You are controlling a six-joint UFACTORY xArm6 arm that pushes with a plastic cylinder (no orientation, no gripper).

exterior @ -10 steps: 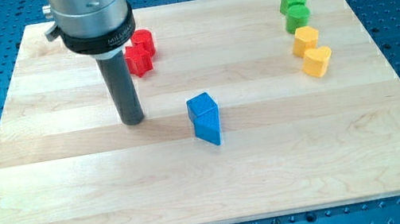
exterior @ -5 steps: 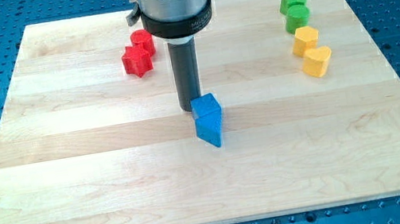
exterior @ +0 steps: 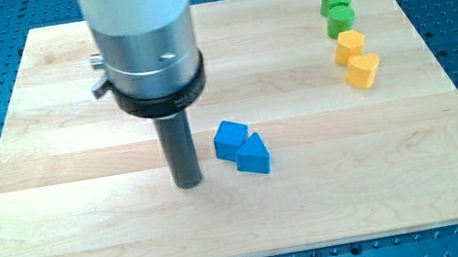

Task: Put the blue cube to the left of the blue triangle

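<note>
Scene at one moment. The small blue cube (exterior: 231, 138) lies near the middle of the pale wooden surface (exterior: 71, 236), touching the blue triangular block (exterior: 253, 154), which sits at its right and slightly nearer. My tip (exterior: 189, 184), the lower end of the dark rod, rests on the surface just left of the cube and a little nearer, apart from it. The arm carries no pincer, so nothing is gripped. Judged from this layout, the cube already lies left of the triangle.
</note>
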